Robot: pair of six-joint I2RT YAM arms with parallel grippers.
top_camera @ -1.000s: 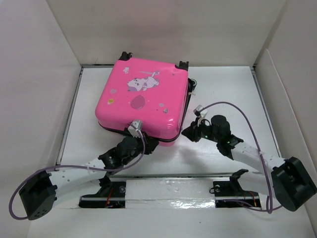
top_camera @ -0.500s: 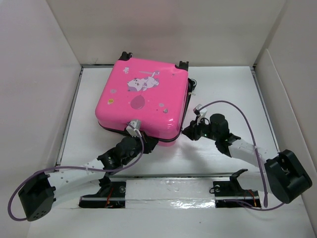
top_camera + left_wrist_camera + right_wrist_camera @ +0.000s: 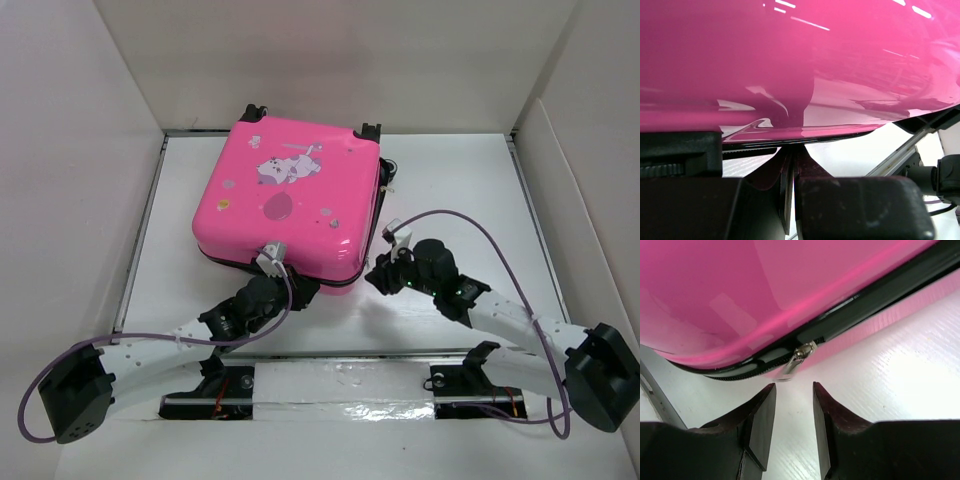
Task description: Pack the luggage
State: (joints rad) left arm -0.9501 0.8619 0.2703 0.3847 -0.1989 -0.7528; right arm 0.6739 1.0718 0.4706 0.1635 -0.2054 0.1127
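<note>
From above, the luggage [image 3: 290,200] lies flat and closed on the table [image 3: 450,180], toward the far left, exactly where it sat a second ago. What has shifted is the right arm: its elbow has swung down and outward, and the right end effector [image 3: 378,272] has slid a little nearer to the case's near right corner. The left end effector [image 3: 300,290] has not moved and is tucked against the middle of the near edge. In the left wrist view the pink shell fills the top of the frame, with the seam running just below it. The left end effector [image 3: 791,167] is fully closed right at that seam; something dark pink seems to be pinched between the fingers, perhaps a tab or the rim itself, but the view is too close and too dim for us to say. In the right wrist view the right end effector [image 3: 794,395] has its jaws parted to a moderate gap, wider than a moment ago, with nothing between them. The zipper pull [image 3: 799,356] hangs from the black zipper trim [image 3: 865,300] just beyond the fingertips, in line with the gap. We judge that packing is down to zipping shut: the left side steadies the case while the right, having widened, is lined up to take the pull.
</note>
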